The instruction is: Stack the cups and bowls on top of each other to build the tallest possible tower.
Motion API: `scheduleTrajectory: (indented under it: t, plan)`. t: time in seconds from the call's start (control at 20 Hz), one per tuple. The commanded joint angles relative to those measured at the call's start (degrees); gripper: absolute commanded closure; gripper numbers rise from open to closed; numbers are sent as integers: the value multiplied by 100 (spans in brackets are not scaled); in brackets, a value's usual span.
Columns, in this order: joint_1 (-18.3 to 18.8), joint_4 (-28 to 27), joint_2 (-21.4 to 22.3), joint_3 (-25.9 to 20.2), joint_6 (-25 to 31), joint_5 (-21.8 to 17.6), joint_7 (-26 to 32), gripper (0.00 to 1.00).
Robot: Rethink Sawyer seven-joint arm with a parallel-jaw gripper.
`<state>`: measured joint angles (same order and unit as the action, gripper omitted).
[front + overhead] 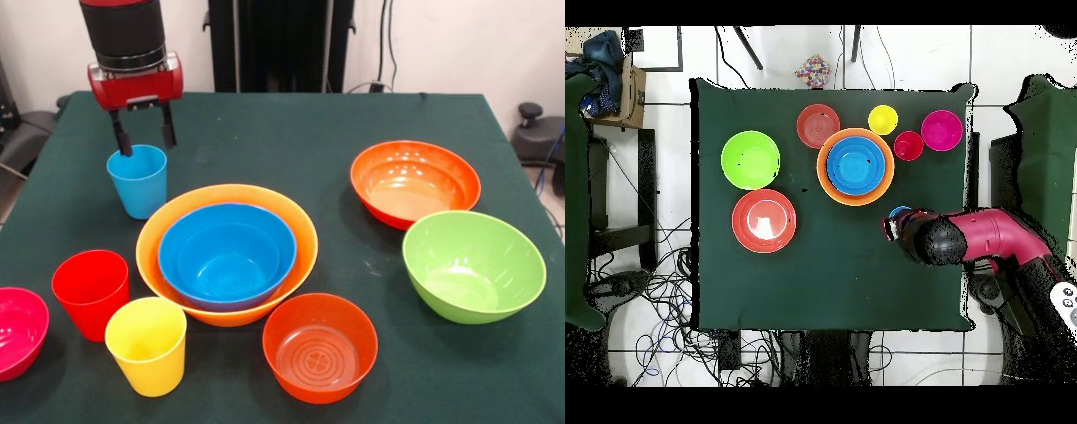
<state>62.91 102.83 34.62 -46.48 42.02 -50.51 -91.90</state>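
Your gripper (142, 140) hangs over the light blue cup (139, 181) at the far left of the table (353, 115). Its fingers (120, 137) are spread, one on each side of the cup's rim, and you cannot tell whether they touch it. The cup stands upright just beyond the tower (227, 252), which so far is the pale orange bowl (150, 247) with the blue bowl (227, 254) nested in it.

Near left, you have the red cup (90, 291) and yellow cup (147, 344) upright and just beside each other, with the magenta-pink bowl (18, 331) at the left edge. One red-orange bowl (320, 346) sits just near-right of the tower; the other red-orange bowl (415, 181) lies far right, with the lime green bowl (473, 265) just in front of it.

From overhead, the arm (985, 238) reaches in from the right, covering most of the light blue cup.
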Motion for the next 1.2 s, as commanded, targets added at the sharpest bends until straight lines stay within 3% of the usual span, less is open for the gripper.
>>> scheduleTrajectory:
  t: [0.05, 1.2]
  plan:
    - [-356, -420, -374, 44, 360, -239, 1526, 0]
    - [-632, -412, -570, 331, 59, -665, 1249, 0]
